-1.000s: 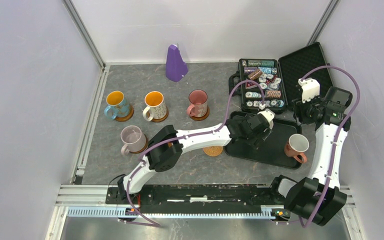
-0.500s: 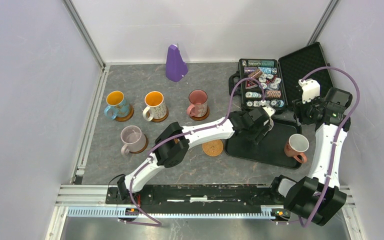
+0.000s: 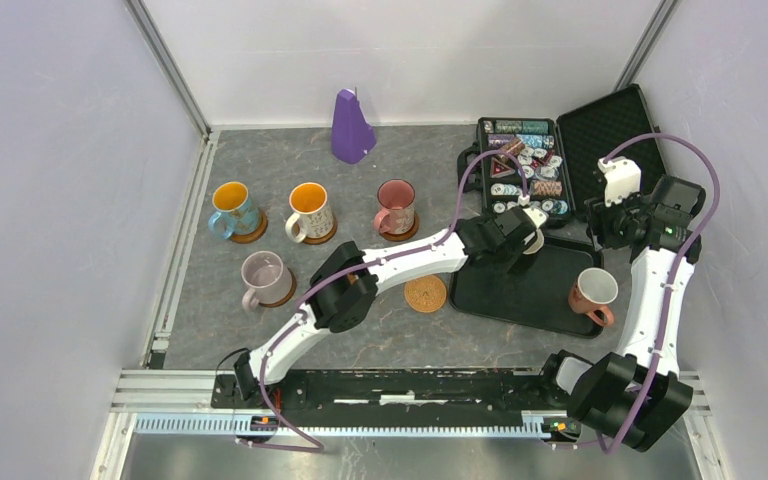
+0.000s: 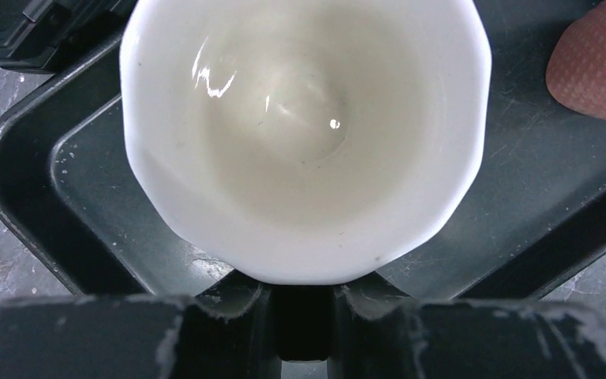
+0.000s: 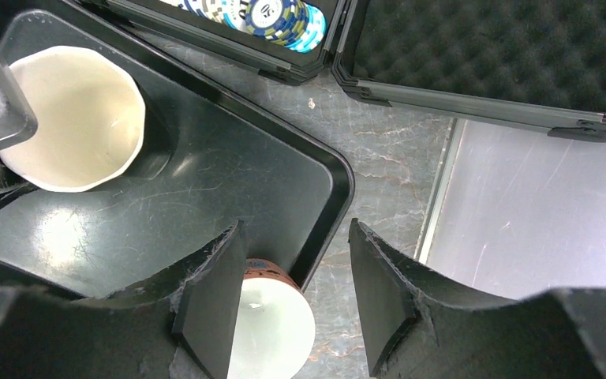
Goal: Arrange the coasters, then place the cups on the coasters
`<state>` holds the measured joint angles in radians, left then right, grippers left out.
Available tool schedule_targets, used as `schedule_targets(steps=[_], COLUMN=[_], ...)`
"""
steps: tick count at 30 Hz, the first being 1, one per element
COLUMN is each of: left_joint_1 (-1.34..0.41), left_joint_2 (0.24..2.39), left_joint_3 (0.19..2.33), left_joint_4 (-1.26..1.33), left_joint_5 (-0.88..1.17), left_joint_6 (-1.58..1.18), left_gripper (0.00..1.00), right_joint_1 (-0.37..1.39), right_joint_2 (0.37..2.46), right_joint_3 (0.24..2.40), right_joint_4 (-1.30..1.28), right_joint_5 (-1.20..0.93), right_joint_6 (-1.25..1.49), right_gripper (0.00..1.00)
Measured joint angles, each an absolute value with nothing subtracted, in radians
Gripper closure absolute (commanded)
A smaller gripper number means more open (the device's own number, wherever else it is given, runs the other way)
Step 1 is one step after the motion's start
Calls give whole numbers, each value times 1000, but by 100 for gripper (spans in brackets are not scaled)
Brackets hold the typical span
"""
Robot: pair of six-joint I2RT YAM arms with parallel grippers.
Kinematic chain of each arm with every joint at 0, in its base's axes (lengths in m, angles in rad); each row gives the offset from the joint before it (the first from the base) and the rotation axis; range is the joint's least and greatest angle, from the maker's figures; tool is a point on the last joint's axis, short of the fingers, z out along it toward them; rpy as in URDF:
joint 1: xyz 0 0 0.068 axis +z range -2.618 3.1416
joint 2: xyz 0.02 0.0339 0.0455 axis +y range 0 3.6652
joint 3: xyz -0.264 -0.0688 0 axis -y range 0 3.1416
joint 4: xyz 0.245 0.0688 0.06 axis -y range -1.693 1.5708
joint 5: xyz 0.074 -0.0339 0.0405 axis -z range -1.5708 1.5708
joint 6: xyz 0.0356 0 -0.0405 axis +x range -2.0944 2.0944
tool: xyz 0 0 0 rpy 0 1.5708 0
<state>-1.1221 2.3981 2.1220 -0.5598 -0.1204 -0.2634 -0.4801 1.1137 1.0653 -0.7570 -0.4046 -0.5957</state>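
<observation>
The left gripper (image 4: 304, 296) reaches over the far left corner of the black tray (image 3: 520, 300), its jaws closed to a narrow slit against the near wall of the white cup (image 4: 304, 134), which stands upright inside that corner. Whether they clamp the handle cannot be told. The right gripper (image 5: 296, 229) hangs above the tray's right end with its jaws apart and holding nothing; a salmon cup (image 3: 594, 290) stands below it. The patterned coaster (image 3: 426, 294) lies bare just left of the tray. Further left, four cups (image 3: 309, 208) stand on dark coasters (image 3: 250, 232).
</observation>
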Motion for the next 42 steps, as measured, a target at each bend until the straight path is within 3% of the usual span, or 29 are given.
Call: schedule_targets(steps=[5, 10, 23, 31, 42], left_joint_1=[-1115, -1107, -993, -809, -712], left_joint_2=[2371, 2231, 1531, 1157, 889], left_joint_3=[2067, 1869, 1226, 899, 601], left_joint_4=[-514, -450, -207, -260, -345], left_joint_5=[-117, -94, -28, -35, -40], left_joint_6=[-239, -190, -103, -79, 43], left_gripper=[98, 98, 98, 98, 98], right_joint_1=[-480, -480, -480, -480, -480], right_joint_2=[1117, 1130, 1153, 1186, 1223], right_joint_3=[1065, 1065, 1065, 1065, 1065], right_joint_4=[-744, -721, -688, -689, -709], right_joint_5=[-422, -447, -526, -555, -569], right_joint_6=[-585, -567, -537, -537, -566], right_gripper=[42, 43, 38, 34, 22])
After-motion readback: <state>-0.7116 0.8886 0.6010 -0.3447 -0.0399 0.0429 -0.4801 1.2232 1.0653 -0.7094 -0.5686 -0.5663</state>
